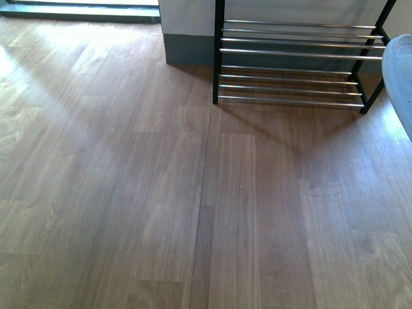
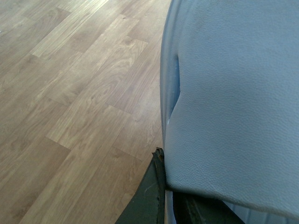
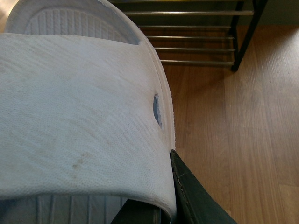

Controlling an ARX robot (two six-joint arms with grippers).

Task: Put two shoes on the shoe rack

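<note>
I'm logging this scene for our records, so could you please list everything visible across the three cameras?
Light blue rubber slide: one, pale blue, carried aloft, left wrist view.
Second light blue rubber slide: one, looking whitish, carried aloft, right wrist view; likely also at front view's right edge.
Shoe rack with black metal frame and chrome bars: one, black and silver, front view's far right.
Wood-plank floor: one, brown, everywhere below.
Wall with grey skirting: one, white over grey, behind the rack.
Left hand: one, dark, shut on the first slide's strap.
Right hand: one, dark, shut on the second slide's strap.
</note>
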